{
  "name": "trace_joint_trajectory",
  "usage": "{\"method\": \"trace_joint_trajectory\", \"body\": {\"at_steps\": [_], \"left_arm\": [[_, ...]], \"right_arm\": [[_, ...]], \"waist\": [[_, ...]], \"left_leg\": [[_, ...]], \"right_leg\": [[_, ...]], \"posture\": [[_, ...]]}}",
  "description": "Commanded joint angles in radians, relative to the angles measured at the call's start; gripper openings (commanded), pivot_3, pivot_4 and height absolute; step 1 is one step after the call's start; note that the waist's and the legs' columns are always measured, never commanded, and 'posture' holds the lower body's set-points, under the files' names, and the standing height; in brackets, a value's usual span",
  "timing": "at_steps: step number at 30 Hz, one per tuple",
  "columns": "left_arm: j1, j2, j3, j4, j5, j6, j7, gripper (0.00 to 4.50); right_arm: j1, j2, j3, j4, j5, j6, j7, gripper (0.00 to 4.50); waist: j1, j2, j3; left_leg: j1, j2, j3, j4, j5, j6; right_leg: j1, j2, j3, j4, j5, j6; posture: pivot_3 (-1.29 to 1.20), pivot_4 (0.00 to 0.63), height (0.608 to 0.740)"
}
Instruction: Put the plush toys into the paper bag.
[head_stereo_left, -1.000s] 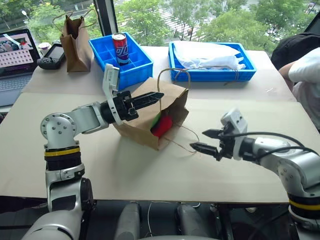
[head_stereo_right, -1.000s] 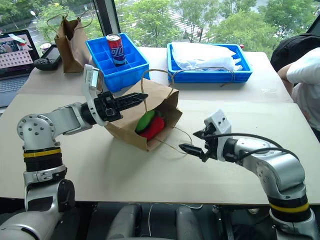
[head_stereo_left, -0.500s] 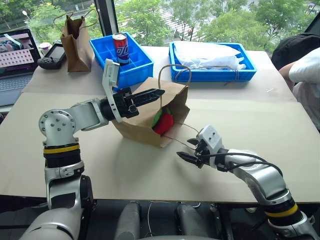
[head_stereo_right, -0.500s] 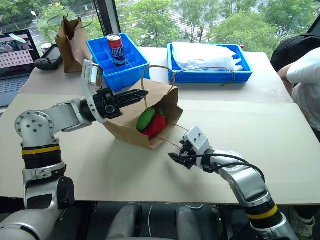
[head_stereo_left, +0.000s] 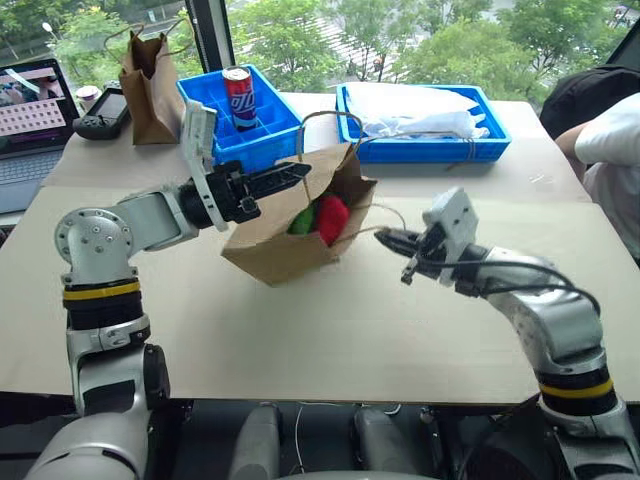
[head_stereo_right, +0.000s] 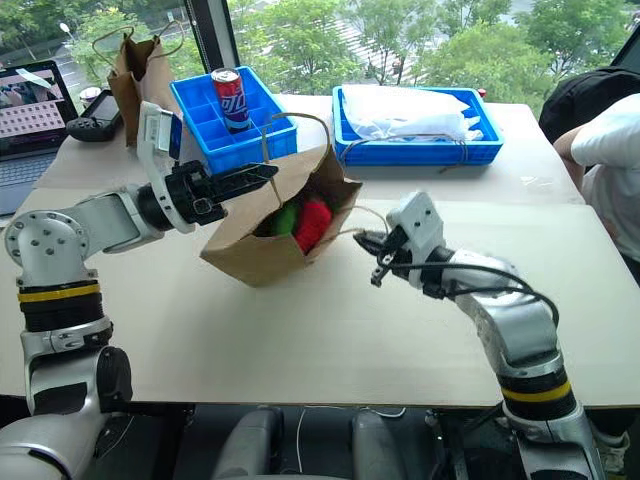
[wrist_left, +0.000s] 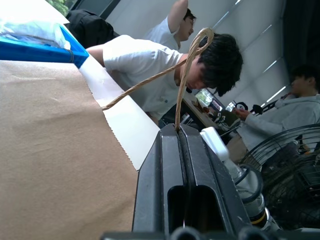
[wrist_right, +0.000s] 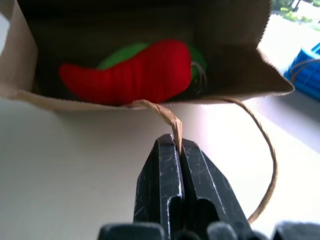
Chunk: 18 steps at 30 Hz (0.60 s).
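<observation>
**Both handles pinched, toys sitting in the bag**

So the wide brown kraft paper bag is lying tipped on its side on the pale tabletop, mouth facing the robot's right. Both plush toys are inside it: the red chili-pepper plush lies across the mouth in front, and the rounded bright green plush is tucked just behind it, touching it.

The left gripper has its black fingers pressed together on the upper twisted paper loop handle, right at the top edge of the bag. The right gripper is just off the bag's mouth, fingers clamped together on the other twisted paper handle, which curves back to the lower lip of the bag.

Further back on the tabletop: a blue compartment tray with a red soda can standing in one of its cells, a second blue tray holding a white crumpled plastic bag, and a narrower, darker brown paper bag standing upright near a black handheld controller and a laptop. A person's white sleeve pokes in at the far right edge
</observation>
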Motion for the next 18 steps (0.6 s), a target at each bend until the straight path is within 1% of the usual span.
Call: {"method": "trace_joint_trajectory", "body": {"at_steps": [1, 4, 6, 13, 18], "left_arm": [[-0.061, 0.054, -0.015, 0.046, 0.080, -0.071, -0.112, 0.00], [-0.080, 0.071, -0.050, 0.089, 0.156, -0.120, -0.171, 0.00], [-0.088, 0.065, -0.062, 0.107, 0.185, -0.140, -0.193, 0.00], [-0.121, 0.009, -0.086, 0.142, 0.257, -0.193, -0.230, 0.00], [-0.218, -0.041, -0.107, 0.257, 0.359, -0.304, -0.258, 0.00]], "right_arm": [[-0.129, -0.023, -0.062, -0.068, 0.077, 0.082, -0.006, 0.02], [-0.188, -0.040, -0.062, -0.081, 0.106, 0.132, -0.001, 0.02], [-0.209, -0.054, -0.061, -0.098, 0.126, 0.160, 0.006, 0.02], [-0.276, -0.115, -0.093, -0.117, 0.169, 0.214, 0.007, 0.02], [-0.311, -0.162, -0.092, -0.100, 0.154, 0.198, 0.008, 0.02]], "waist": [[0.002, 0.000, 0.000], [0.008, 0.000, 0.000], [0.010, 0.000, 0.000], [0.006, 0.000, 0.000], [0.006, 0.000, 0.000]], "left_leg": [[0.000, 0.000, 0.000, 0.000, 0.000, 0.000], [0.000, 0.000, 0.000, 0.000, 0.000, 0.000], [-0.001, -0.001, 0.000, -0.001, 0.000, 0.000], [-0.002, 0.000, 0.000, 0.000, 0.000, 0.000], [-0.002, 0.000, 0.000, 0.000, 0.000, 0.000]], "right_leg": [[0.000, 0.000, 0.000, 0.000, 0.000, 0.000], [0.001, 0.000, -0.001, -0.001, 0.000, 0.000], [0.000, -0.001, -0.001, -0.001, 0.000, 0.000], [-0.001, -0.001, -0.001, -0.001, 0.000, 0.000], [-0.001, -0.001, -0.001, -0.001, 0.000, 0.000]], "posture": [[0.00, 0.150, 0.698], [0.00, 0.150, 0.698], [0.00, 0.150, 0.698], [0.00, 0.150, 0.698], [0.00, 0.150, 0.698]]}}
